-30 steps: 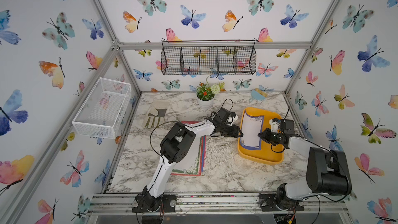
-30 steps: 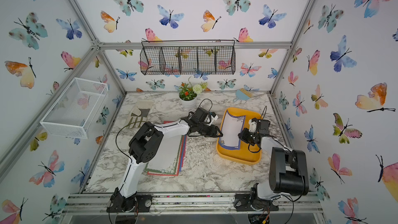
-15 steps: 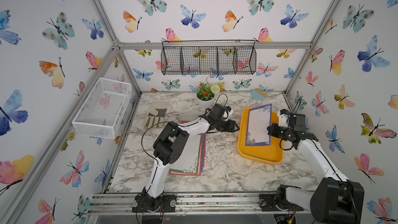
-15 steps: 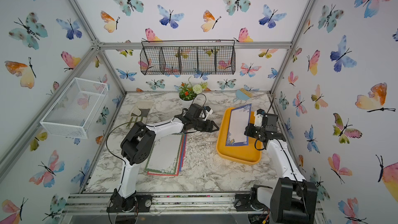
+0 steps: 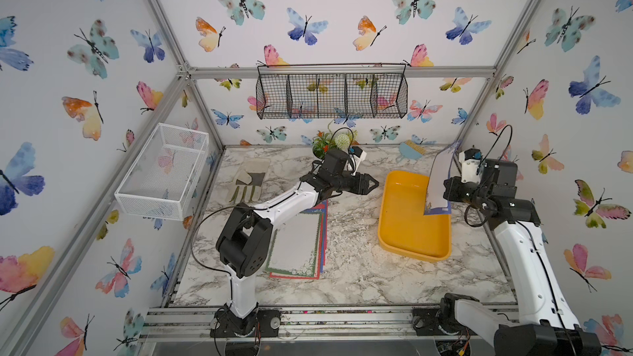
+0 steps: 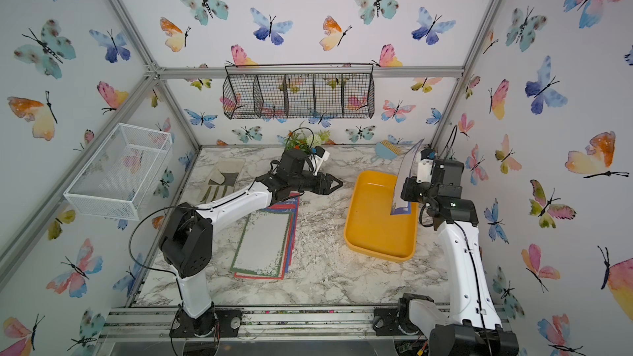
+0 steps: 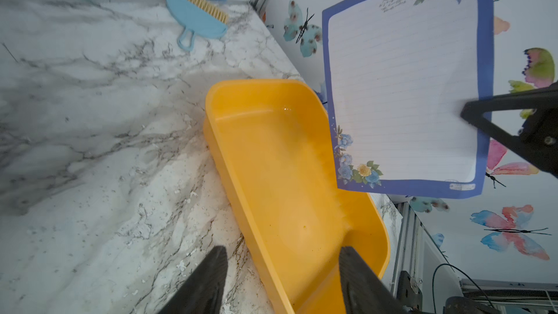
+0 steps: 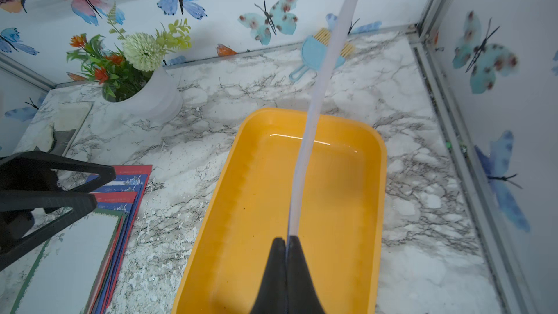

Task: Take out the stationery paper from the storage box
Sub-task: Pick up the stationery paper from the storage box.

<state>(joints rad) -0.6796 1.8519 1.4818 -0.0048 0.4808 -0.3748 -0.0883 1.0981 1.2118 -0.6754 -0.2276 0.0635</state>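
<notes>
Right gripper [image 8: 285,241] is clamped hard on 1 blue-bordered sheet of stationery paper [image 7: 404,86], biting it at the middle of a long edge. The sheet stands almost upright in the air, right over the storage box [image 5: 411,251], and in both top views its lower corner sits in front of the box's right-hand wall. Over on the other side, the left gripper [image 5: 371,184] hovers above the marble table [image 5: 352,279] just beside the box, jaws parted, nothing between them. The left wrist view has the box's rim showing between its 2 fingers [image 7: 208,279]. Under that arm a stack of sheets [image 5: 294,244] lies flat on the table, green border on top, red and blue edges fanned below. Blue brush [image 7: 196,16] and potted flowers [image 8: 145,86] sit by the back wall.
</notes>
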